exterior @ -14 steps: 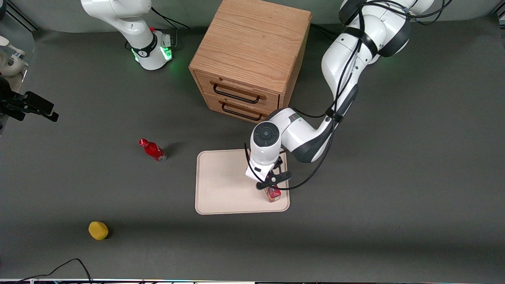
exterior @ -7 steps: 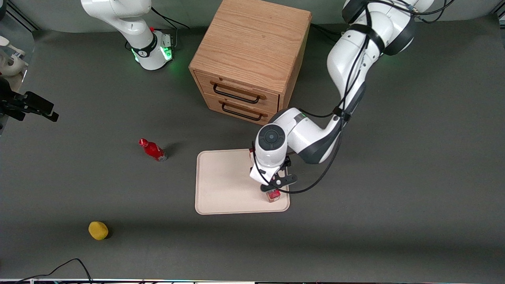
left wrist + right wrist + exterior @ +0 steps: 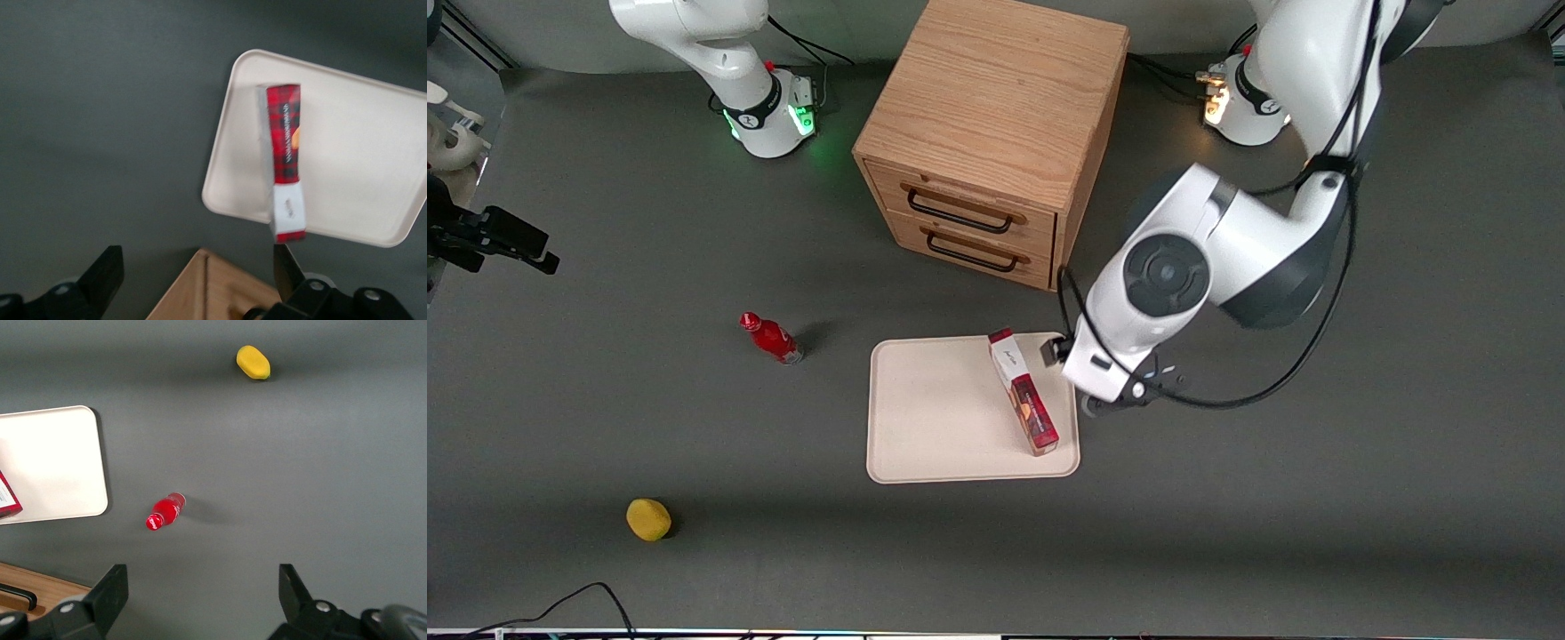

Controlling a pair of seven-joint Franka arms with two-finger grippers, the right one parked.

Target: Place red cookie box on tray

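Observation:
The red cookie box (image 3: 1023, 391) lies flat on the tray (image 3: 934, 418), along the tray's edge toward the working arm's end, with its white label end nearer the cabinet. The left gripper (image 3: 1129, 396) hangs raised above the table just off that tray edge, apart from the box. It is open and empty. The left wrist view shows its fingers spread wide (image 3: 197, 267), with the box (image 3: 285, 160) and the tray (image 3: 373, 153) well below. A corner of the box (image 3: 7, 497) and the tray (image 3: 53, 463) show in the right wrist view.
A wooden two-drawer cabinet (image 3: 996, 116) stands close to the tray, farther from the front camera; its drawer front shows between the fingers (image 3: 213, 287). A small red bottle (image 3: 771, 338) and a yellow object (image 3: 648, 519) lie toward the parked arm's end.
The gripper has let go of the box, risen and swung off the tray toward the working arm's end. The box, before mostly hidden under the hand, now lies in full view.

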